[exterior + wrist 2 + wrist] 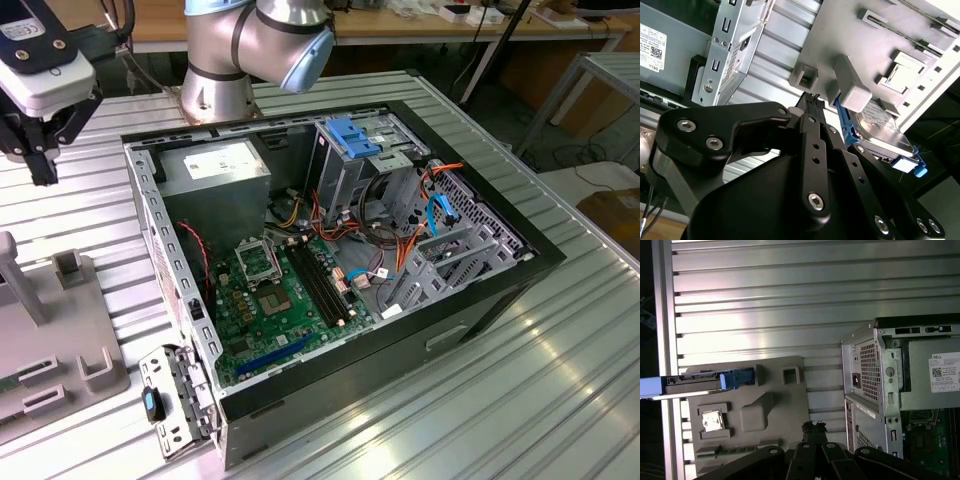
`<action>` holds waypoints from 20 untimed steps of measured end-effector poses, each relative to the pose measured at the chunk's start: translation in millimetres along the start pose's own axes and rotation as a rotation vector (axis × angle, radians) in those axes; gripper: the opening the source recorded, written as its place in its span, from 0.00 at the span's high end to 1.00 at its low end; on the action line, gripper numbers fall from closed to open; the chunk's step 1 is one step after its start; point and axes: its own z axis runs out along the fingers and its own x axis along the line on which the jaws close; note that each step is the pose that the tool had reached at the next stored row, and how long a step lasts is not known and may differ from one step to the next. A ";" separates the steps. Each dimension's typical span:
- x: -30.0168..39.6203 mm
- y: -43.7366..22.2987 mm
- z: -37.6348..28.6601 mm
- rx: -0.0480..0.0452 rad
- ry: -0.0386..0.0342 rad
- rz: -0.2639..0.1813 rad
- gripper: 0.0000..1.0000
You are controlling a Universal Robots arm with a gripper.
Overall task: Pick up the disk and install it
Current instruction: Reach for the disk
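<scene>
The disk is a dark drive with blue side rails, standing on edge in a slot of the grey fixture plate. In the first wrist view I see the disk edge on, its blue rail end pointing toward the plate's middle. My gripper hangs above the plate's near edge, apart from the disk, with its black fingertips pressed together and nothing between them. In the exterior view the gripper is high at the exterior view's left, beside the open computer case.
The open case holds a green motherboard, a grey power supply, orange cables and a metal drive cage with a light-blue latch plate. The grey fixture plate lies on the ribbed metal table. The arm's base stands behind the case.
</scene>
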 end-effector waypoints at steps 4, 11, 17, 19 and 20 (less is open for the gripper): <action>4.6 -0.4 -0.1 0.0000 0.0000 0.000 0.89; 11.4 -0.8 -0.1 0.0000 -0.0001 0.000 0.89; 23.5 -1.8 -0.3 0.0000 0.0000 0.000 0.89; 31.3 -2.4 -0.3 0.0000 -0.0001 0.000 0.89; 32.9 -2.5 -0.4 0.0001 0.0000 0.000 0.89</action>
